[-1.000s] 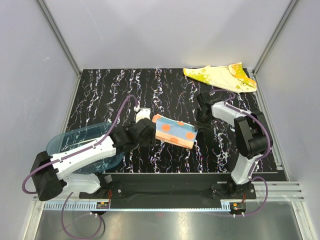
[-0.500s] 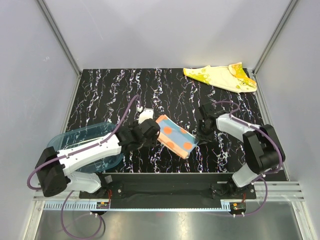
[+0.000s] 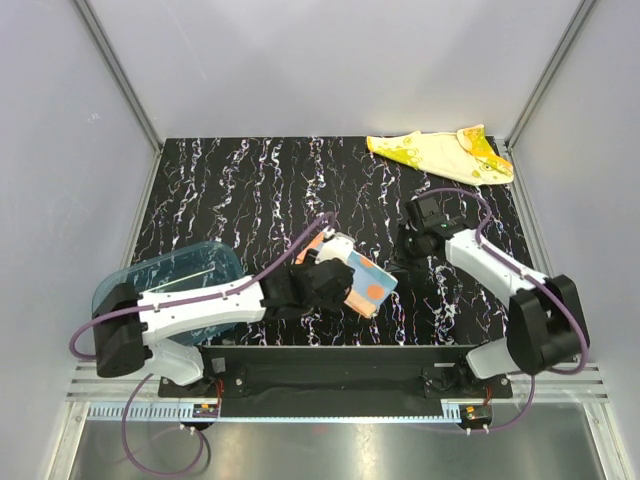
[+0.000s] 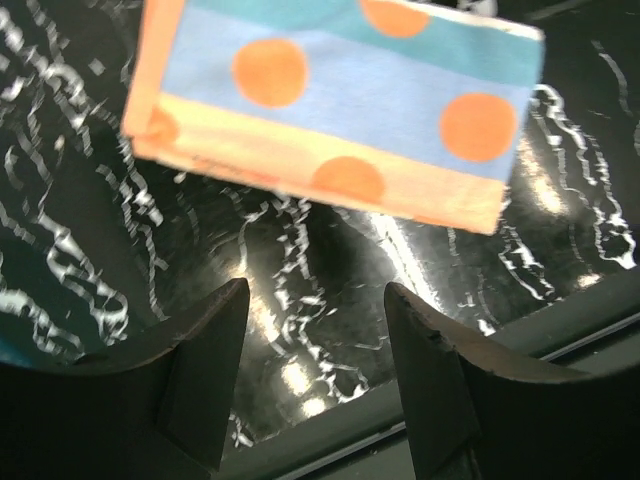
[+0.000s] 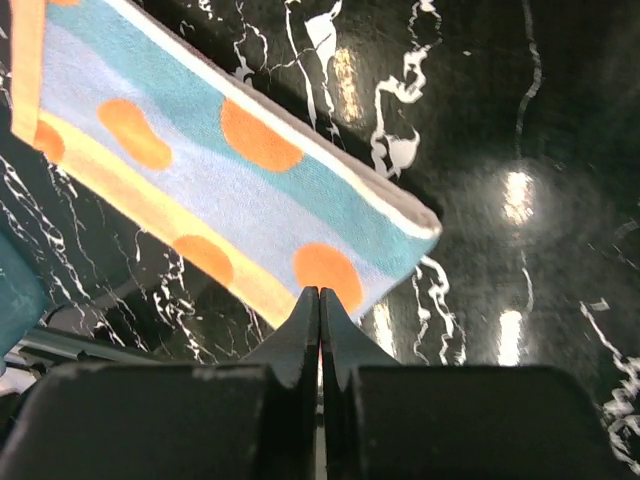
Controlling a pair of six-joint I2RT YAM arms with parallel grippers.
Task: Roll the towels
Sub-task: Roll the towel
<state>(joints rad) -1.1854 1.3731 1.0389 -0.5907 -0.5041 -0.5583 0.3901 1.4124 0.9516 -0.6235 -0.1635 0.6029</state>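
The orange-pink towel (image 3: 371, 284) with pale blue bands and orange dots lies folded near the front middle of the table. My left gripper (image 3: 338, 286) hangs over its left end. In the left wrist view this gripper (image 4: 315, 298) is open, nothing sits between its fingers, and the towel (image 4: 330, 110) lies just beyond the tips. My right gripper (image 3: 402, 264) is at the towel's right end. Seen from the right wrist, it (image 5: 318, 294) is shut, with its tips at the edge of the towel (image 5: 200, 185) and no cloth visible between them. The yellow towel (image 3: 440, 154) lies spread at the back right.
A translucent teal-blue tray (image 3: 170, 285) stands at the front left, under the left arm. The black marbled table (image 3: 250, 190) is walled by pale panels on three sides. A metal rail (image 3: 340, 365) runs along the near edge.
The left arm swung right and the orange-pink towel slid and turned toward the front right. The right gripper closed its jaws and shifted beside the towel's right end.
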